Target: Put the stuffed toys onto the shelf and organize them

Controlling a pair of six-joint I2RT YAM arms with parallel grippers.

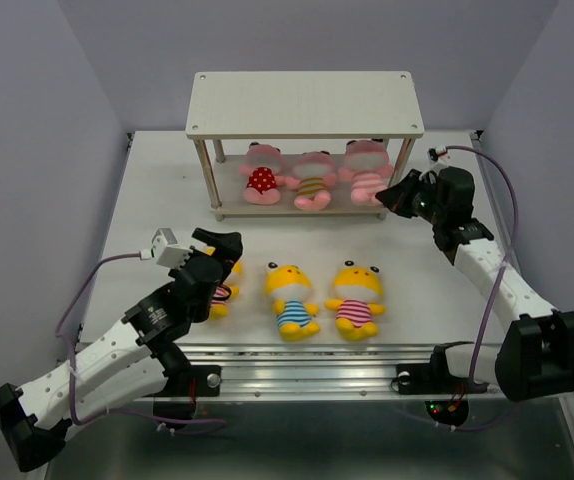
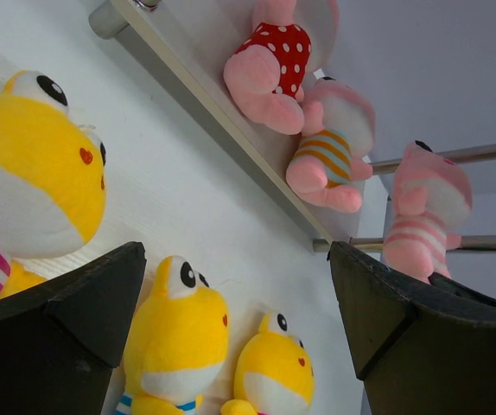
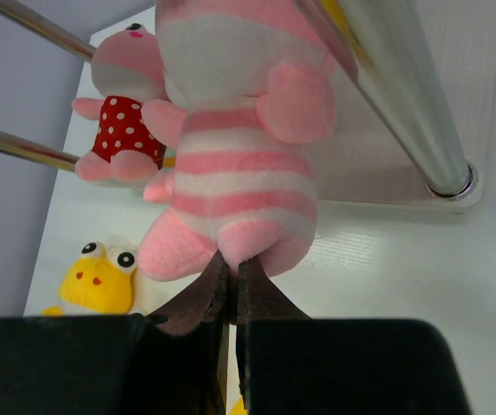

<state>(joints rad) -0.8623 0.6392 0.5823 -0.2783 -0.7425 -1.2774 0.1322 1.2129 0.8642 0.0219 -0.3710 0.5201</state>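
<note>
The shelf (image 1: 304, 100) stands at the back. On its lower board sit three pink toys: red-dotted (image 1: 261, 178), brown-striped (image 1: 313, 182) and pink-striped (image 1: 365, 175). My right gripper (image 1: 387, 197) is at the shelf's right end. Its jaws are shut (image 3: 233, 264) on the bottom of the pink-striped toy (image 3: 239, 173). Three yellow toys lie on the table: one (image 1: 222, 288) under my left gripper, a blue-striped one (image 1: 289, 300) and a pink-striped one (image 1: 355, 300). My left gripper (image 1: 219, 248) is open and empty (image 2: 239, 285) above them.
The shelf's front right metal leg (image 3: 395, 78) stands close to my right gripper. The top board has nothing on it. The grey walls close in on both sides. A metal rail (image 1: 307, 372) runs along the table's near edge.
</note>
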